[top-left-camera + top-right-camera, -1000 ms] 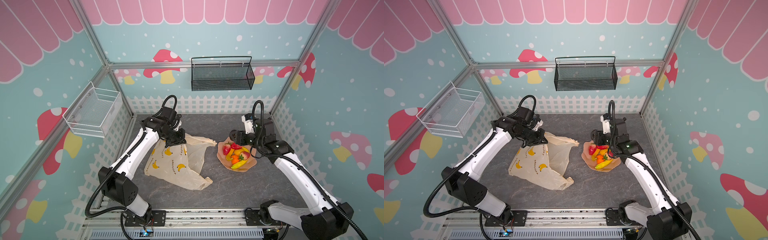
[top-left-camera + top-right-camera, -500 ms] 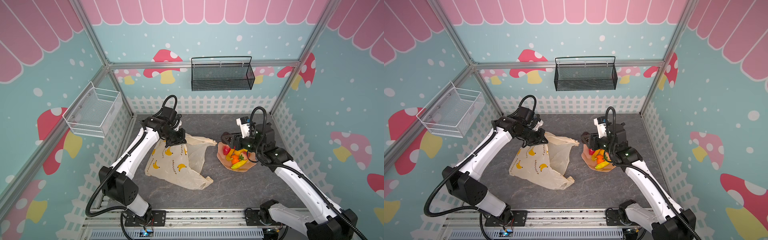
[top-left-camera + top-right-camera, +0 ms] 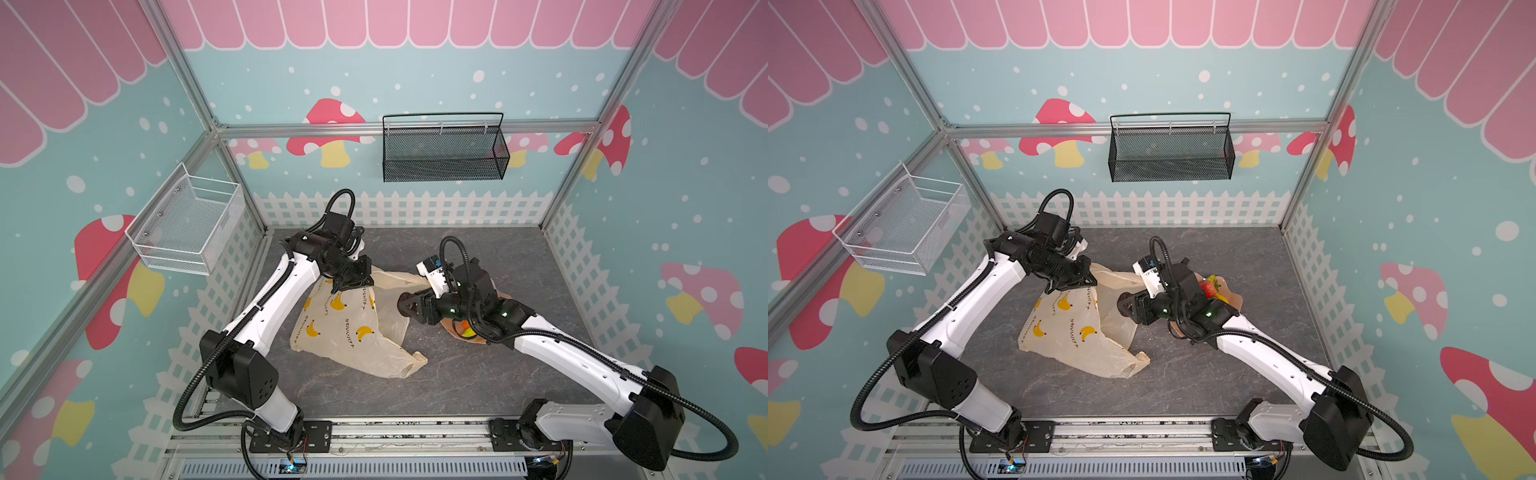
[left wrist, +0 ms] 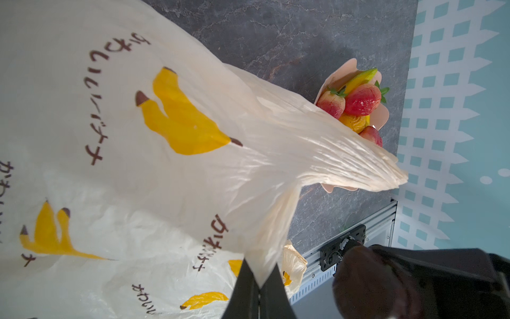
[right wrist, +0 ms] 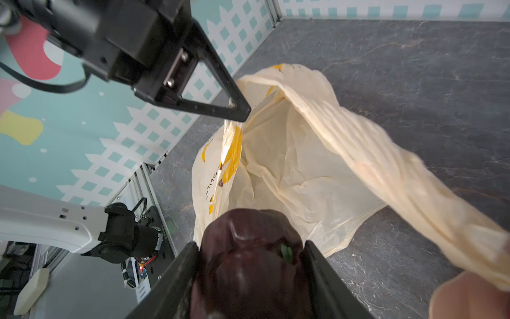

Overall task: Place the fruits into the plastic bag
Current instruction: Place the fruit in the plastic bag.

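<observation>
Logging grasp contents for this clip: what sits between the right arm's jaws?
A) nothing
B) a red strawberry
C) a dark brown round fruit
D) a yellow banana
C: the right wrist view shows the dark brown round fruit clamped between the right jaws, facing the open mouth of the plastic bag.

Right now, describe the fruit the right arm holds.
Find the cream banana-print plastic bag on the grey table. At its open mouth the right gripper clamps a round fruit: glossy dark brown, unlike the red and yellow ones on the plate.
</observation>
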Controlling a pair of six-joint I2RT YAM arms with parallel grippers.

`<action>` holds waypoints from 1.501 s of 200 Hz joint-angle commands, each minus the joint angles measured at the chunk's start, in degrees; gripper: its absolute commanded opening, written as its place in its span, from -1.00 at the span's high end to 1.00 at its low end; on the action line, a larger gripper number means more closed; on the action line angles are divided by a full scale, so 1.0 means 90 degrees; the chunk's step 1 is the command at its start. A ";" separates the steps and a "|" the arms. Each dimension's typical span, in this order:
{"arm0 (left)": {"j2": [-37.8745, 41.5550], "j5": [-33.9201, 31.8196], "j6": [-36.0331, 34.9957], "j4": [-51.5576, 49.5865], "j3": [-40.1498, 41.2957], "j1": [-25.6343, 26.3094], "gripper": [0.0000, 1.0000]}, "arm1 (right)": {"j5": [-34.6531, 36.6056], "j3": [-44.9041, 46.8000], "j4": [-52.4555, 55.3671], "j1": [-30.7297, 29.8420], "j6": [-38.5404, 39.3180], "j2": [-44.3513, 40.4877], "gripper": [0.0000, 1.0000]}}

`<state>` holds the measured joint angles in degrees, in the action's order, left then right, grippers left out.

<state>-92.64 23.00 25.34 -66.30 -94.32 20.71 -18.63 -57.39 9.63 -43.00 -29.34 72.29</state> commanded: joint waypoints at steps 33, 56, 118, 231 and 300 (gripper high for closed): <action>-0.0126 0.0222 0.0074 0.0032 -0.0309 0.0017 1.00 | 0.0478 0.0154 0.0053 -0.0143 0.0420 0.0158 0.14; -0.0163 0.0304 0.0095 0.0032 -0.0425 0.0014 1.00 | 0.0469 0.0414 -0.0010 -0.0180 0.0535 0.0232 0.14; -0.0188 0.0538 0.0172 0.0031 -0.0516 0.0028 1.00 | 0.0401 0.0780 -0.0593 -0.0241 0.0437 0.0772 0.16; -0.0205 0.0676 0.0308 0.0028 -0.0658 0.0081 1.00 | 0.0371 0.0785 -0.1004 -0.0564 0.0432 0.1629 0.20; -0.0287 0.0703 0.0415 0.0032 -0.0784 0.0277 1.00 | -0.0105 0.0301 -0.1558 -0.0612 0.0290 0.2512 0.21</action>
<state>-94.50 28.36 27.86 -66.17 -99.07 22.96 -17.15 -52.25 -0.91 -48.12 -25.87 92.47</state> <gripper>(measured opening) 0.049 0.560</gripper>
